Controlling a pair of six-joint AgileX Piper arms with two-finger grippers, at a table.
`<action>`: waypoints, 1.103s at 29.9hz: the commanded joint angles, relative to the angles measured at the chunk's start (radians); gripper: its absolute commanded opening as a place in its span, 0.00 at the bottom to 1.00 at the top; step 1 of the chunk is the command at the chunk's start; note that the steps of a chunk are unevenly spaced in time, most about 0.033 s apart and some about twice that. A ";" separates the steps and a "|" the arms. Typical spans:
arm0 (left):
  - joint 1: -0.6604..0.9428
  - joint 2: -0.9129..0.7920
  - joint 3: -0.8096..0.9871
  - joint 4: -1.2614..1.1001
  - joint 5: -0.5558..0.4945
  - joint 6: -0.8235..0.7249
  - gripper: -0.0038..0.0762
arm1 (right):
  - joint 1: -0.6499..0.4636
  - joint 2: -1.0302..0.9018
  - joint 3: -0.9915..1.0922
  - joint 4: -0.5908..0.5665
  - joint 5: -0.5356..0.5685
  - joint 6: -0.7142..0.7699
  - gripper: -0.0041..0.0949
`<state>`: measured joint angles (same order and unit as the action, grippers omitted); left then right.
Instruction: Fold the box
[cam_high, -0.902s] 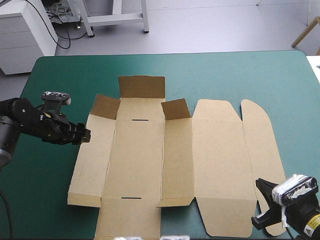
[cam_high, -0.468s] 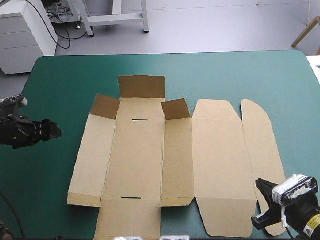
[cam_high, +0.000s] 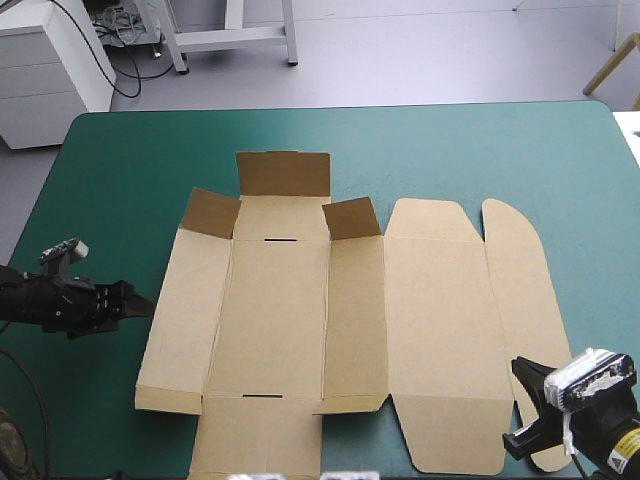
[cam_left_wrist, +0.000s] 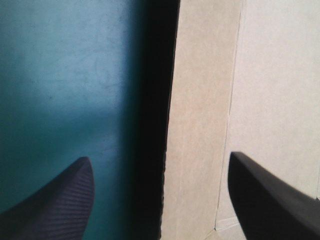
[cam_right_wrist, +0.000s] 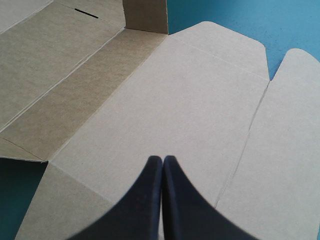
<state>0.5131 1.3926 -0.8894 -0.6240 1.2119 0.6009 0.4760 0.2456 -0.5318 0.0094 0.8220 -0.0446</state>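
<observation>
While both arms sit low at the table's sides, the box (cam_high: 280, 310) lies opened out as a brown sheet in the middle of the teal-green cover (cam_high: 450, 150), almost wholly flat.

Done so far: little, as far as I can see. The far end flap (cam_high: 283, 173) stands partly up. The left corner flap (cam_high: 212, 213) and right corner flap (cam_high: 350, 218) beside it are tilted up too, their inner faces in shade.

Everything else is down:
- the left side panel (cam_high: 185, 320)
- the base
- the lid panel (cam_high: 440, 320)
- the rounded tuck flap (cam_high: 520, 290) at the sheet's right end
- the near end flap (cam_high: 258, 435), which reaches toward the table's near edge

Nothing is tucked into the far slot (cam_high: 281, 240) or the near slot (cam_high: 262, 396).

Left gripper (cam_high: 140, 300): just off the box's left edge, low over the cover and pointing at it. Its fingers are spread wide with nothing between them. Its wrist view shows the left side panel's edge running ahead between the two fingers, with a dark shadow band alongside. The edge may sit slightly proud of the cover; I cannot be sure.

Right gripper (cam_right_wrist: 163, 159): at the box's near right corner. Its fingers are pressed together to a point, gripping nothing, aimed across the lid panel.

Left to do, by my reading: nearly all of it. The long side walls need raising and the end flaps need folding over and tucking into the slots to make a tray. The left gripper looks placed to begin with the left side panel.
</observation>
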 joint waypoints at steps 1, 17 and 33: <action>-0.049 0.018 -0.021 -0.061 0.079 0.010 0.71 | -0.006 0.010 -0.027 0.002 -0.073 -0.010 0.02; -0.288 0.098 -0.021 -0.074 0.085 0.010 0.71 | -0.006 0.010 -0.027 0.002 -0.073 -0.010 0.02; -0.336 0.098 -0.021 -0.140 0.090 -0.046 0.70 | -0.006 0.010 -0.027 0.002 -0.073 -0.019 0.02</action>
<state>0.1826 1.5204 -0.8894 -0.7054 1.1984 0.5676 0.4760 0.2456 -0.5318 0.0094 0.8220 -0.0504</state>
